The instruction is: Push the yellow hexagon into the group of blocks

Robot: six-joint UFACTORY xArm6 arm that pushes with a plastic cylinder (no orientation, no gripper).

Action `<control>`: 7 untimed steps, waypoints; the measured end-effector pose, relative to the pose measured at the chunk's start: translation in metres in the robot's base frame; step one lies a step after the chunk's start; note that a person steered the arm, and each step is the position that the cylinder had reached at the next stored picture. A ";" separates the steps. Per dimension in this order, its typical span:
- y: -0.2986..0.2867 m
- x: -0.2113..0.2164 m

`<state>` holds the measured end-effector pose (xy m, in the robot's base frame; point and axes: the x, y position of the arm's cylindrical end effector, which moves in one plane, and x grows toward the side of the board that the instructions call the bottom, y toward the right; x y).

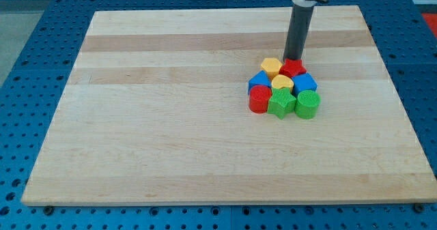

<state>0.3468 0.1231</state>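
My tool is a plain dark rod with nothing to open or close, and it grips nothing; my tip [293,58] rests on the desk [171,121] just at the twelve o'clock edge of the cluster, right behind the red star-like block [293,67] and close to the yellow hexagon [271,67] at its ten o'clock.

The yellow hexagon already sits against the group: it touches the red block at its three o'clock and the blue block [259,80] and yellow heart-like block [282,82] at its six o'clock side. Below them lie another blue block [304,82], a red cylinder [259,99], a green star-like block [281,104] and a green cylinder [308,104], all packed tight. I judge the push essentially done; at most a small nudge toward six o'clock would seat the hexagon deeper.

The desk is a pale wooden board with lengthwise grain bands, otherwise bare. Around it runs a blue perforated surface [27,25], and little else of the room shows.
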 end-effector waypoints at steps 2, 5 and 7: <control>-0.053 -0.009; -0.064 0.018; -0.064 0.025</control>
<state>0.3714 0.0595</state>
